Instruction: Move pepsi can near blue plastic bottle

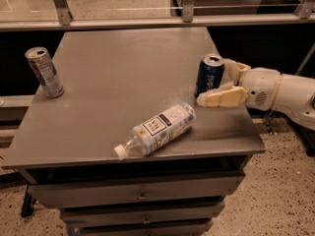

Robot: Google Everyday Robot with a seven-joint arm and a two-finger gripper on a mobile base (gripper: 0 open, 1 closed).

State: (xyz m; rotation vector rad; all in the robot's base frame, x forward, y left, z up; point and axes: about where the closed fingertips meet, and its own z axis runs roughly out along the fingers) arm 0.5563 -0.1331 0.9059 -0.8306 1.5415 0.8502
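Note:
The pepsi can [208, 74], dark blue with a silver top, stands upright near the right edge of the grey table [123, 77]. My gripper [213, 83] reaches in from the right, open, with the can's right side between its cream fingers. The near finger [220, 98] lies in front of the can's base and the far finger [232, 68] is behind it to the right. The blue plastic bottle [158, 128], clear with a white and pale blue label and a white cap, lies on its side near the table's front edge, to the left of and below the can.
A silver-grey slim can [44, 72] stands upright near the table's left edge. The table has drawers [140, 195] below its front. A rail with posts [187, 14] runs behind the table. My white arm [283, 95] extends off the right side.

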